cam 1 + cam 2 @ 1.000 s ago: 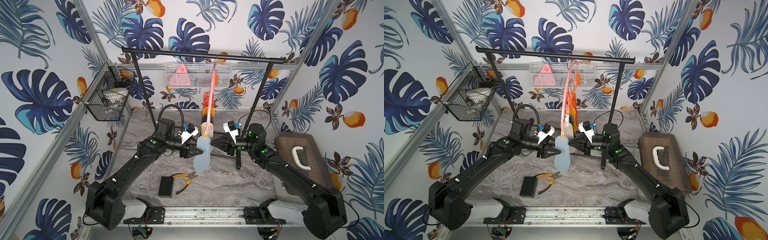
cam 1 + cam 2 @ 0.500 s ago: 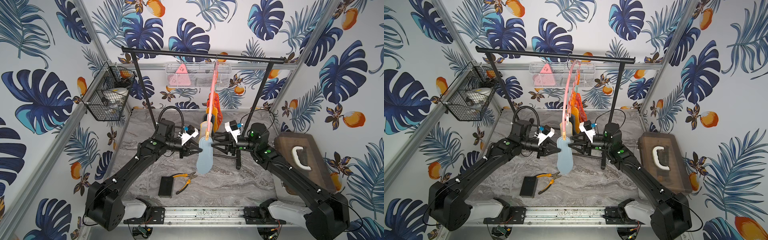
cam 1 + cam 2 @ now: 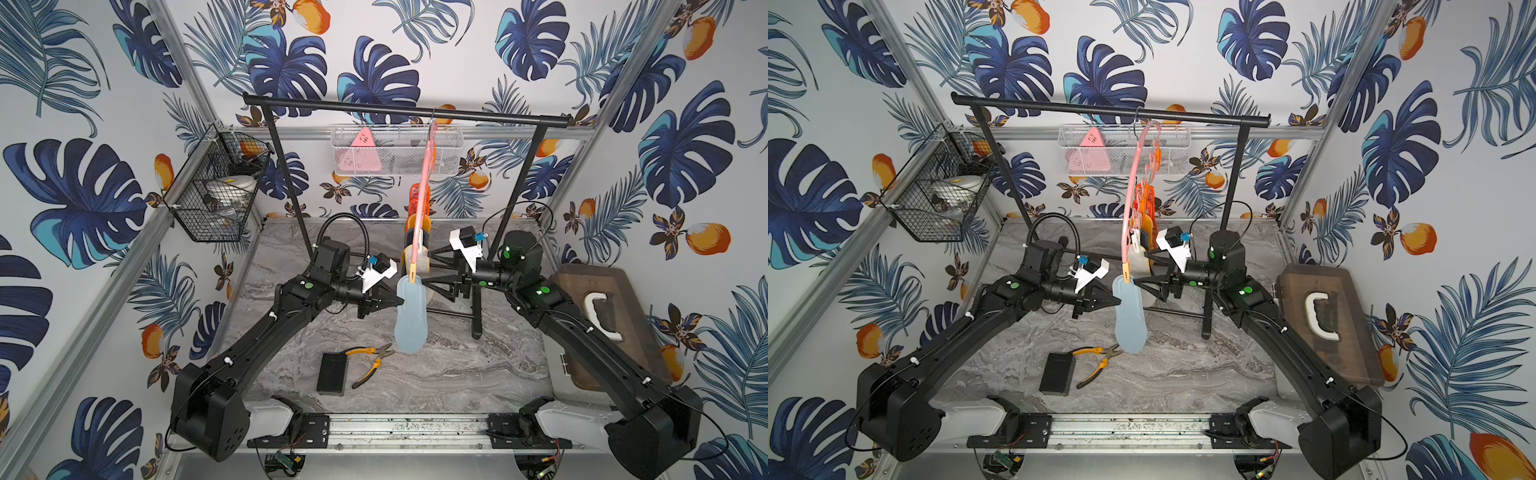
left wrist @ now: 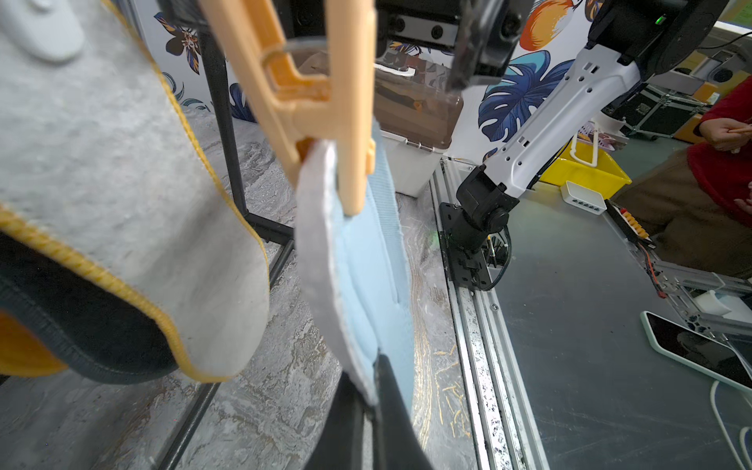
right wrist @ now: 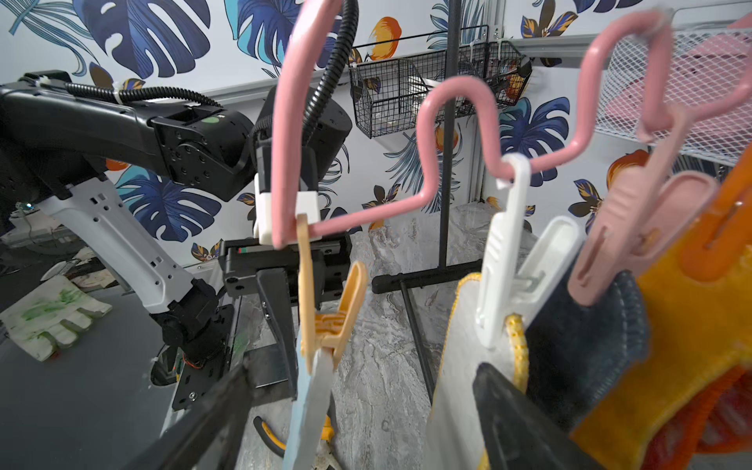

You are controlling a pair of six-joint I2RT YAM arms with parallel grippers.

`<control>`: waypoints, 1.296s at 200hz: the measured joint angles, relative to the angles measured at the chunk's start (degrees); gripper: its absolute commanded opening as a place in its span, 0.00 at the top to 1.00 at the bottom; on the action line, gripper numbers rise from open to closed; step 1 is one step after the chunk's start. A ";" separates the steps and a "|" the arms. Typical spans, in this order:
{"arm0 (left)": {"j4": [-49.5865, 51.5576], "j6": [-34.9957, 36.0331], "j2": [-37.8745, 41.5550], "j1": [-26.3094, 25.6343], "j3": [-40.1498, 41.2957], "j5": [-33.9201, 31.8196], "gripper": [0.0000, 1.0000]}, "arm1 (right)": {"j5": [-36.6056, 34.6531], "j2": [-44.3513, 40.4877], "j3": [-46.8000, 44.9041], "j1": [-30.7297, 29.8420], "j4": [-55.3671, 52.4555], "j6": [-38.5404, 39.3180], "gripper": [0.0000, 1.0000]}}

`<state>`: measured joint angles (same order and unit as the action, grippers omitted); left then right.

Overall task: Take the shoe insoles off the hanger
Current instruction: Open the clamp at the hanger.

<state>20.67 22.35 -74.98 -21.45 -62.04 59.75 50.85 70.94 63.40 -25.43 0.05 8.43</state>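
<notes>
The pink hanger hangs from the black rack bar, edge-on in both top views, with several shoe insoles pegged along it. The light blue insole dangles lowest, clamped in a yellow peg. My left gripper is shut on that insole's side edge. My right gripper is open; the blue insole and its peg hang just beyond its fingertips, untouched. Beside it hang a beige yellow-rimmed insole, a dark grey one and a yellow-orange one.
Yellow-handled pliers and a black block lie on the marble table under the blue insole. A brown case sits at the right. A black wire basket and a white mesh basket hang on the walls. The rack's foot stands near my right arm.
My left gripper has shut on the light blue insole. My right gripper has opened wide. The hanger and insole have swung slightly right.
</notes>
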 measured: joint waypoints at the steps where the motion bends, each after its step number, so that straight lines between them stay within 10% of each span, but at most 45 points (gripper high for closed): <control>1: 0.00 0.02 0.00 0.00 0.00 0.00 0.93 | 0.15 0.17 0.11 0.00 -0.02 -0.02 0.12; 194: 2.95 1.84 0.24 0.00 -0.70 -0.04 0.95 | 7.69 7.76 4.22 -2.49 7.19 -7.85 0.29; 259: 2.99 1.86 0.24 0.00 -0.74 -0.13 0.95 | 8.76 9.09 5.31 -2.71 8.57 -9.42 0.58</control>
<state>23.66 24.21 -74.74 -21.45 -62.78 59.61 59.61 80.03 68.71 -28.14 8.62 -0.99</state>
